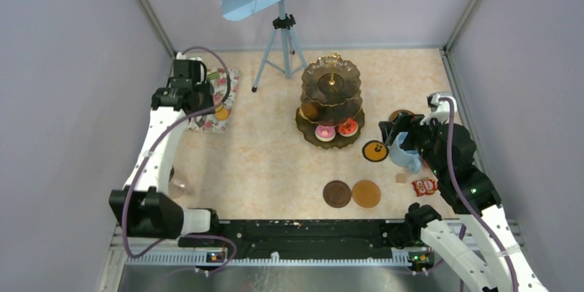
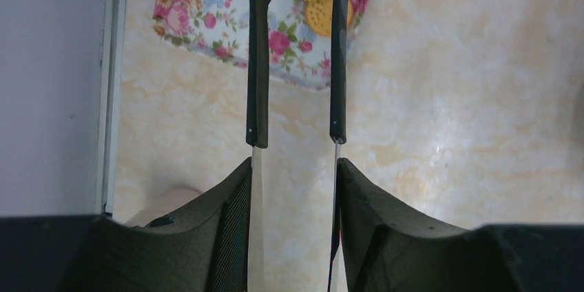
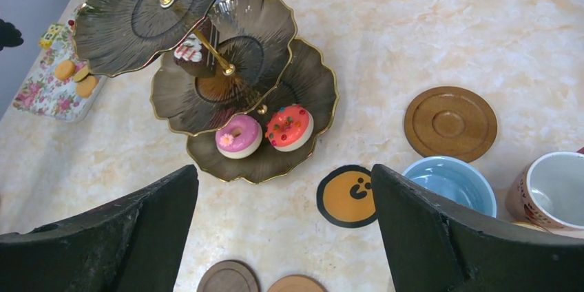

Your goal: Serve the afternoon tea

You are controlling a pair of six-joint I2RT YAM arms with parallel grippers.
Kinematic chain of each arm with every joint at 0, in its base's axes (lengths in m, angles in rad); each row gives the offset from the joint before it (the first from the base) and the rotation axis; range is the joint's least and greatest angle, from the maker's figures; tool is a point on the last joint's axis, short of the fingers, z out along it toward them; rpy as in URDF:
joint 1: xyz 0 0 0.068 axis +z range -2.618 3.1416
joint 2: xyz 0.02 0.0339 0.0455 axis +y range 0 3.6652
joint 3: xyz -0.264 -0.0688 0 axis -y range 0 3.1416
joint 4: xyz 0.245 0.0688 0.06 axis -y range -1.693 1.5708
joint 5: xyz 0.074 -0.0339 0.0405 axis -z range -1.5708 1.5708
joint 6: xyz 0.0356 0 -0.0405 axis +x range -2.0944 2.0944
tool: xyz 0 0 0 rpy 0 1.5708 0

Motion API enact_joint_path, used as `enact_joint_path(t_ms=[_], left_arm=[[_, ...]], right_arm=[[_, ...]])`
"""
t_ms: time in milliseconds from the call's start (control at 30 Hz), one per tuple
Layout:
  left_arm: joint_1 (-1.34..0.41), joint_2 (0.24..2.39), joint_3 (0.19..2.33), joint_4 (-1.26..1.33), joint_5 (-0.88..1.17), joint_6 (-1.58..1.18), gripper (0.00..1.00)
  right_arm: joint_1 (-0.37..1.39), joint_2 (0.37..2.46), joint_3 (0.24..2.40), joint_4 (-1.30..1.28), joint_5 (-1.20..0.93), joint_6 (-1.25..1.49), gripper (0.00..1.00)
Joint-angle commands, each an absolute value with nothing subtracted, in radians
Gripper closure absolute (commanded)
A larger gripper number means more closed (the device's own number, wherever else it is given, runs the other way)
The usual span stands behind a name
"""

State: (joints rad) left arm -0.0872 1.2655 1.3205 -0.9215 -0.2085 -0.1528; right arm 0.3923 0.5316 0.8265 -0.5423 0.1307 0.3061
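Left arm stretches far left of the stand (image 1: pixel 330 99), over the mat (image 2: pixel 200 16); left gripper (image 2: pixel 296 168) clamps the tongs (image 2: pixel 258 65). Right arm folds just right of the stand; right gripper (image 3: pixel 281 175) gapes empty beside the blue mug (image 3: pixel 451 182).

Dark gold-rimmed three-tier stand (image 3: pixel 306 89) upright; pink cake (image 3: pixel 239 136), red cake (image 3: pixel 289 127) side by side, bottom tier.
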Motion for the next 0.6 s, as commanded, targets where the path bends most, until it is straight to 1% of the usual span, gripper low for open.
enact_joint_path(t_ms=[0, 233, 433, 567], left_arm=[[-0.039, 1.433, 1.383, -0.709, -0.194, -0.225, 0.51], [-0.022, 1.673, 1.509, -0.645, -0.292, -0.286, 0.49], [-0.018, 1.777, 1.525, -0.593, -0.327, -0.339, 0.46], [-0.008, 1.839, 1.550, -0.570, -0.330, -0.347, 0.46]], right_arm=[[0.405, 0.554, 0.850, -0.498, 0.122, 0.281, 0.06], [0.404, 0.557, 0.832, -0.483, 0.118, 0.285, 0.06], [0.404, 0.566, 0.815, -0.467, 0.113, 0.299, 0.06], [0.404, 0.575, 0.819, -0.468, 0.122, 0.290, 0.06]])
